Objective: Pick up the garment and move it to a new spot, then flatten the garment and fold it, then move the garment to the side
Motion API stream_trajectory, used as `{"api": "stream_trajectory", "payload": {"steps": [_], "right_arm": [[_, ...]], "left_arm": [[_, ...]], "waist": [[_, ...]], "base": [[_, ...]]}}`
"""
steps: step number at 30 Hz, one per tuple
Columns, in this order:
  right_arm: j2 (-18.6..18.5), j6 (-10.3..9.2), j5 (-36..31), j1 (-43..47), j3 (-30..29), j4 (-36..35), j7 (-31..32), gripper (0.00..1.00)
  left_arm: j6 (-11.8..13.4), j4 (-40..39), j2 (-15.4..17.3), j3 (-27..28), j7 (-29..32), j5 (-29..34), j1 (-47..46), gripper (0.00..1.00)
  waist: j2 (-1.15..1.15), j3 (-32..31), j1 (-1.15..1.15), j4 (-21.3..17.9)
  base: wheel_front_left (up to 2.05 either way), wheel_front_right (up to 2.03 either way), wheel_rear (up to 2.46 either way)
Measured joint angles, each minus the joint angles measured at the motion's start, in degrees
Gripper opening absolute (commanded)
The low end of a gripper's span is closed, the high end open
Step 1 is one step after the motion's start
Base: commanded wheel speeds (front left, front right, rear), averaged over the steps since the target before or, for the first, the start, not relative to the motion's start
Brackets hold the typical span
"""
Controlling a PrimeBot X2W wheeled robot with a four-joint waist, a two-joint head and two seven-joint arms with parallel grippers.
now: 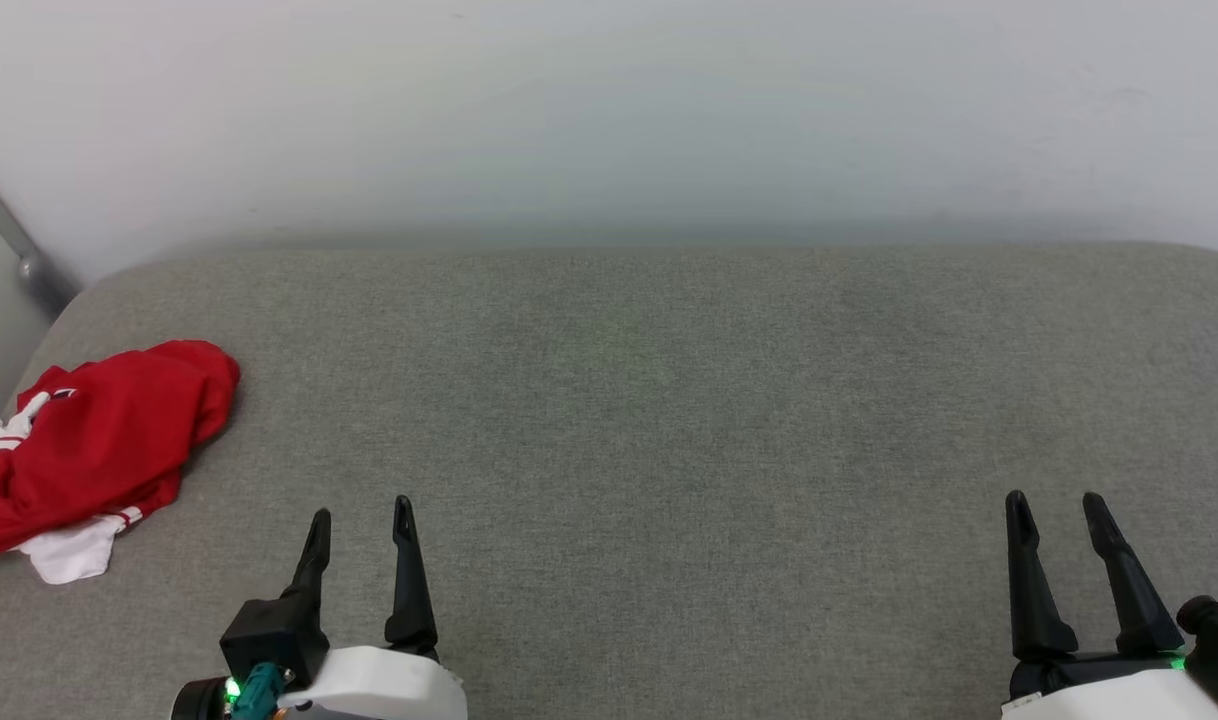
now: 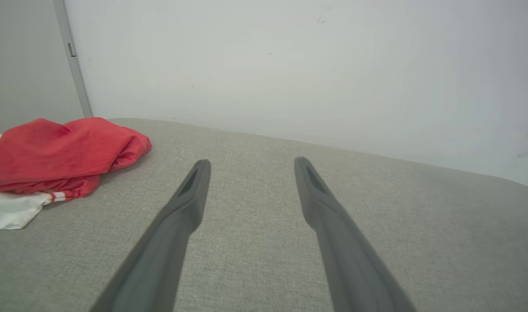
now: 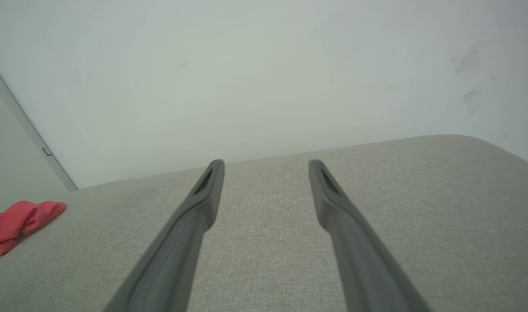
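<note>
So basically nothing on the list looks done yet, as far as I can tell. The garment (image 1: 99, 440) is a crumpled red heap with a bit of white sleeve (image 1: 69, 555) poking out underneath, sitting way over at the left end of the grey fabric-topped desk (image 1: 669, 400), close to the edge. It's bunched up, not spread out, and I can't see any lettering the way it's lying. The left tool (image 1: 361, 508) sits low at the near side with its fingers spread wide and nothing between them; it's the closer one, off to the right of the heap but not touching it. The right tool (image 1: 1054, 497) is also released and empty, well apart from the shirt on the other side of the desk. The whole middle of the surface up to the wall (image 1: 609, 120) is bare fabric, so there's plenty of room to lay it out. My read: the pick-up hasn't started, so the move, flatten, fold and set-aside are all left to do.
</note>
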Motion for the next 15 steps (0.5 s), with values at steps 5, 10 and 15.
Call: {"api": "stream_trajectory", "payload": {"steps": [5,10,15], "right_arm": [[0.0,0.0,-1.7,0.3,-0.1,-0.7,-0.7,1.0],[0.0,0.0,-3.9,1.2,-0.1,-1.0,-1.3,1.0],[0.0,0.0,-5.5,1.4,-0.1,-1.4,-1.9,1.0]], "left_arm": [[-0.4,-0.1,-0.3,0.1,-0.6,1.9,0.7,1.0],[-0.8,-0.2,-0.8,0.2,-1.5,5.3,1.1,1.0],[-1.4,-0.2,-1.1,0.4,-2.0,7.3,1.7,1.0]], "waist": [[0.0,0.0,0.0,0.1],[0.0,0.1,0.0,0.3],[0.0,0.1,0.0,0.3]], "base": [[0.0,0.0,0.0],[0.0,0.0,0.0],[0.0,0.0,0.0]]}}
